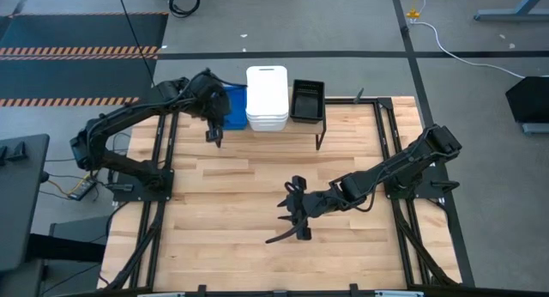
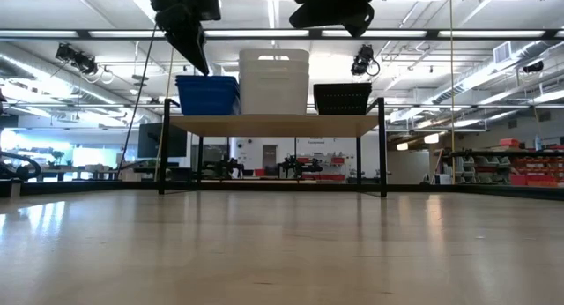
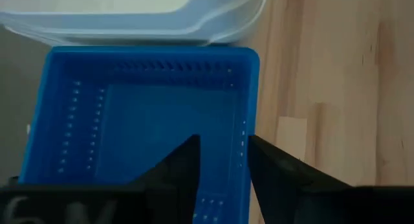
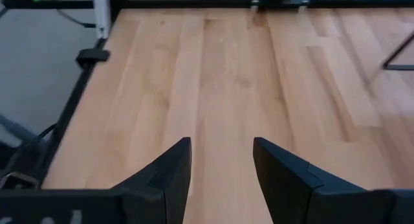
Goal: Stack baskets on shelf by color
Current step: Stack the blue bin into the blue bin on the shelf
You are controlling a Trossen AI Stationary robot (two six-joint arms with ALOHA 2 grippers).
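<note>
The shelf [image 2: 273, 124] stands at the table's far edge with three piles resting bottom-down on its plank: blue baskets [image 2: 207, 93] on the left, a taller white stack [image 2: 274, 80] in the middle, black slotted baskets [image 2: 342, 98] on the right. My left gripper [image 3: 223, 156] is open and hovers just above the near end of the top blue basket [image 3: 142, 114], one fingertip over its inside and one near its side wall, without touching. My right gripper [image 4: 222, 156] is open and empty over the bare middle of the table [image 1: 290, 215].
Thin black shelf legs [image 1: 322, 134] stand on the wooden tabletop [image 1: 240, 185] in front of the piles. Black arm mounts and rails run along the table's left [image 1: 141, 181] and right [image 1: 412, 185] sides. Open wood lies between shelf and near edge.
</note>
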